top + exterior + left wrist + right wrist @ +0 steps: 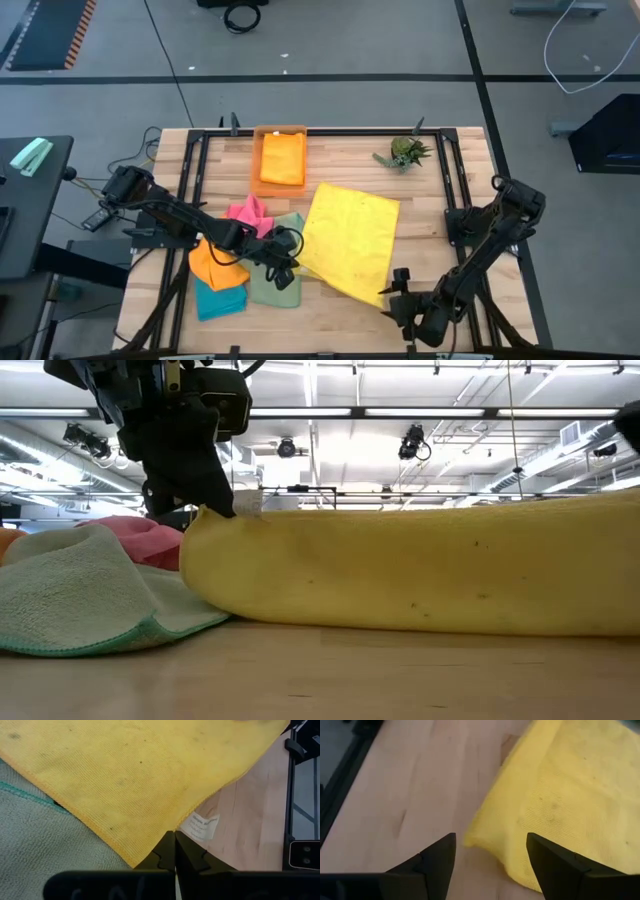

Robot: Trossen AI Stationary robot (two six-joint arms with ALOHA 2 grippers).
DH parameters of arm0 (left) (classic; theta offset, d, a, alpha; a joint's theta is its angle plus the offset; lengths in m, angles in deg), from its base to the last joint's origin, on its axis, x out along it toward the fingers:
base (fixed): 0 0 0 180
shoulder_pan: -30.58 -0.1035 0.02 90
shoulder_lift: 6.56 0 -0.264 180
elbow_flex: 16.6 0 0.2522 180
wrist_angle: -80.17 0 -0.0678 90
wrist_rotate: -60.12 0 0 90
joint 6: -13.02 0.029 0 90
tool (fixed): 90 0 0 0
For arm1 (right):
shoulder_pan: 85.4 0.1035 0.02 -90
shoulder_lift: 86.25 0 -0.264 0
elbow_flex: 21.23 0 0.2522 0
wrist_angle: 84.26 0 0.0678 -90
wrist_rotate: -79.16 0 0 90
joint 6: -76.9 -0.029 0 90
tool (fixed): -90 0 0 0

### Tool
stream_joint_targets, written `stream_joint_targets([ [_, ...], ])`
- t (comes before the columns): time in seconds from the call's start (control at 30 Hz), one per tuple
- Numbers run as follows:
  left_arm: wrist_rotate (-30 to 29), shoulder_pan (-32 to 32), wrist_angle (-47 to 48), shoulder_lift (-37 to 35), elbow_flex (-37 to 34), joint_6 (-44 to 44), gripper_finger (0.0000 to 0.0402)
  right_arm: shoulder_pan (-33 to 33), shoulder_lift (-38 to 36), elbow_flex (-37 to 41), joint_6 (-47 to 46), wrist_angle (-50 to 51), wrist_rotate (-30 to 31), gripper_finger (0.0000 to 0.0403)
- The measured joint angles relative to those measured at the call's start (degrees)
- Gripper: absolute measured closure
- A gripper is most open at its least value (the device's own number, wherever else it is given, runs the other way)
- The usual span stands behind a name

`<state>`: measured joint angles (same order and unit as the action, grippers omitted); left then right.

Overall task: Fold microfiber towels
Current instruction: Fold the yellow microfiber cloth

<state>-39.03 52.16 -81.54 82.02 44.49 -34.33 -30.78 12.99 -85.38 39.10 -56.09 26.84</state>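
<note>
Item: large yellow microfiber towel (350,240), doubled over, lying mid-table on the pale wooden tabletop (440,180), its fold bulging toward the front edge.

Left gripper (175,837): fingers pressed fully together, pinching the towel's hemmed corner next to the white care label (200,826). In the overhead view that corner sits at the towel's left front, just beside the sage green cloth (275,285).

Right gripper (490,851): fingers spread wide, holding nothing, low over bare wood at the front right. The towel's near right corner lies just ahead of the gap between the fingers, apart from both.

Also present: a loose heap of small cloths left of the yellow towel, namely orange (215,265), teal (220,300), pink (250,212) and the sage green one; a rigid orange rectangular tray (280,160) at the back holding a folded orange cloth; a small spiky green plant (405,152) at back right.

Risks, as judged:
- With one corner pinched and the other free, a pull from the left would likely skew or unroll the fold.
- The pinch is only on the hem; a tug could slip it loose.
- Dragging leftward may snag the sage green cloth and disturb the heap.
- The right gripper, closing from where it is, may catch only one layer.
</note>
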Motion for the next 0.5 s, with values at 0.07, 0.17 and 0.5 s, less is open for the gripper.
stream_joint_targets([
  [0.07,0.00,-0.04,0.03,0.00,0.00,0.02,0.0394,-0.69,0.20,0.00,-1.14,-0.17,-0.03,0.0166],
  [0.17,0.33,-0.08,0.10,0.00,0.00,0.02,0.0398,-1.12,0.10,-0.02,-1.21,-1.59,0.00,0.0196],
  [0.5,1.70,-0.96,0.24,0.00,0.00,0.09,0.0396,-1.35,-0.13,-1.41,-4.63,-3.35,-1.47,0.0391],
])
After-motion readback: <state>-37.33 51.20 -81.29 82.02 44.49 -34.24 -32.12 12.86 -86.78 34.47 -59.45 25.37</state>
